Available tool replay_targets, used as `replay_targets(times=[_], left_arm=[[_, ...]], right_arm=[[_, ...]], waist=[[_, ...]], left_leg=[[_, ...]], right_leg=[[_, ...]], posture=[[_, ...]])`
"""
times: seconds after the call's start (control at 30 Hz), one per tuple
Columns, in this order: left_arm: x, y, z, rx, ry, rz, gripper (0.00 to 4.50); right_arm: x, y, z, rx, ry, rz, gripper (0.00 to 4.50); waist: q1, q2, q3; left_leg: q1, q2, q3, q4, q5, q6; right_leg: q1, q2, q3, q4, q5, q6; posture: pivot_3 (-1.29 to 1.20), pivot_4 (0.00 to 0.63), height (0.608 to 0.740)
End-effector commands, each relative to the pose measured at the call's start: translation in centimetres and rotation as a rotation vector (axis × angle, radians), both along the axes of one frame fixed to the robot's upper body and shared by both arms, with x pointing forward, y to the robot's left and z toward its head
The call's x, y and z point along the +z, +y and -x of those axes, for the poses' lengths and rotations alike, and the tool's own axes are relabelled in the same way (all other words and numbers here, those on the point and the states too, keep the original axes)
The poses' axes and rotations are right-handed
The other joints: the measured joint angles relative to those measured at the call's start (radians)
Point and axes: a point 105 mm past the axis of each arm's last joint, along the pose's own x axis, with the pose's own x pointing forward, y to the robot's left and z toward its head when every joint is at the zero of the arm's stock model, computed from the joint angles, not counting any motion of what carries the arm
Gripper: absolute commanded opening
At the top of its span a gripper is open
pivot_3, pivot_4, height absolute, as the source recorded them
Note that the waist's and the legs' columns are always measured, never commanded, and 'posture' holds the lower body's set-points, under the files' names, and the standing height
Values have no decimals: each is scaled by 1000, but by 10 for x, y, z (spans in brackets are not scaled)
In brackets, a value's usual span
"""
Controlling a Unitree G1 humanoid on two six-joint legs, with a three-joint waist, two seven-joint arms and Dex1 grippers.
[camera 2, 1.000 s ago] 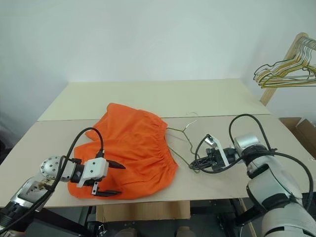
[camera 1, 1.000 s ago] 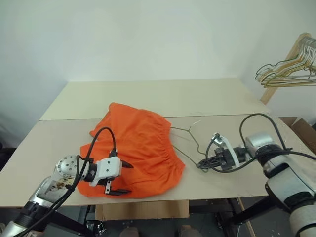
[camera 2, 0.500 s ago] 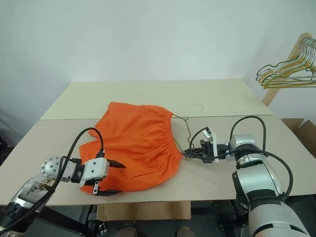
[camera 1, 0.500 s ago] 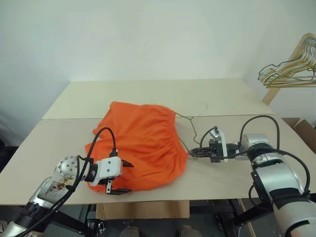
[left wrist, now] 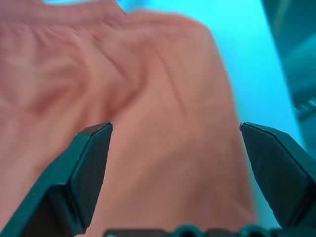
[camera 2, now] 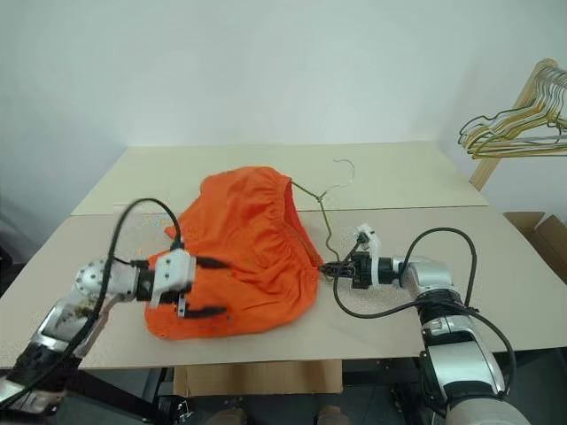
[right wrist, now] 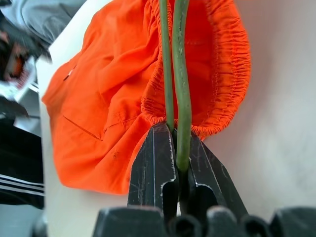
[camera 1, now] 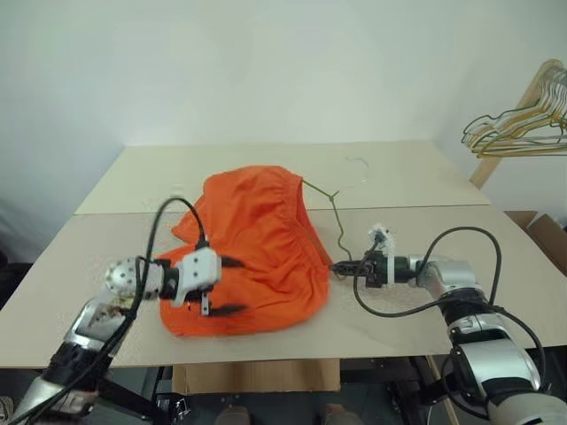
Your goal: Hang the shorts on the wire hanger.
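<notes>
Bright orange fabric shorts (camera 1: 252, 252) with a gathered elastic waistband lie rumpled across the seam of the pale beige table (camera 1: 416, 177). One side of the thin grey-olive wire hanger (camera 1: 337, 221) runs into the waistband opening, its hook (camera 1: 357, 162) lifted toward the table's far half. The right gripper (right wrist: 175, 148) is clamped on the wire just beside the waistband. The left gripper (camera 1: 232, 285) hovers over the near leg, jaws spread wide. Gold and dark hangers (camera 1: 518, 133) hang far right.

Bare-walled lab: plain table (camera 1: 399, 177), hanger rack (camera 1: 523, 124)
</notes>
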Motion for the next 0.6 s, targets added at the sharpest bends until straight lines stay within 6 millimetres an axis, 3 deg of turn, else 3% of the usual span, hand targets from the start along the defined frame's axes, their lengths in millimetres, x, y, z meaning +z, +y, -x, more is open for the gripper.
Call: replay_targets(times=[0.03, 0.13, 0.23, 0.43, 0.6], left_arm=[[62, 8, -27, 57, -125, 149, 4486], [94, 18, -46, 57, -161, 161, 4486], [109, 31, -66, 44, -173, 97, 4486], [119, 51, -82, -5, -106, -67, 4486], [101, 56, -83, -57, -24, -205, 4486]], right_arm=[[18, 6, -5, 57, -194, 93, 0], [14, 9, -1, 108, -245, 164, 0], [10, 13, 6, 174, -270, 222, 0], [5, 25, 11, 233, -344, 288, 0], [0, 37, 8, 226, -404, 345, 0]], waist=[[-4, 0, 0], [-15, 0, 0], [-22, 0, 0], [-39, 0, 0], [-50, -1, 0]], left_leg=[[-1, 0, 0, 1, 0, 0], [-1, -1, -1, 1, 0, 0], [-1, -1, -1, 1, 0, 0], [-1, -2, -1, 1, 0, 0], [-2, -2, -1, 1, 0, 0]], right_leg=[[0, 0, -1, 0, 0, 0], [0, 0, -1, -1, 0, 0], [0, 0, -1, -1, 0, 0], [0, 0, -1, -2, 0, 1], [0, 0, 0, -1, -1, 1]], posture=[[24, 0, 740], [31, 0, 740], [36, 0, 740], [28, 0, 740], [7, 0, 740]])
